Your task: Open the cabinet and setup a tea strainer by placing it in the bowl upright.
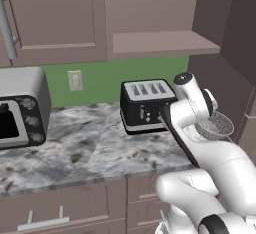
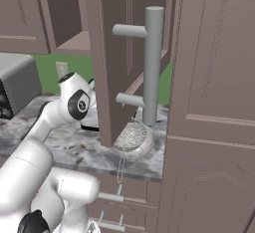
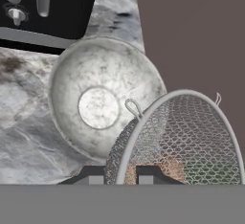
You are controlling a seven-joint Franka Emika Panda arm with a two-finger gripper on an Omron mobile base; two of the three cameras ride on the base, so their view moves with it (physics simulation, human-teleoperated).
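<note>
The cabinet door (image 2: 113,67) stands swung open, its long grey bar handle (image 2: 152,62) facing the base, and the inner shelf (image 1: 165,42) is bare. Close under the hand, my gripper (image 3: 122,177) is shut on the tea strainer (image 3: 184,139), a silver mesh basket tilted on its rim. The strainer hangs over the right edge of the speckled off-white bowl (image 3: 98,103), which rests on the counter. From the right base view the mesh (image 2: 130,136) sits at the bowl (image 2: 148,146), with its thin handle pointing down past the counter edge. The open door hides my fingers there.
A black toaster (image 1: 147,105) stands just left of the bowl, and a silver microwave (image 1: 20,110) sits at the far left. The marble counter (image 1: 90,148) lies between them. A tall cabinet panel (image 2: 214,102) walls in the right side. Drawer fronts (image 1: 50,213) run below.
</note>
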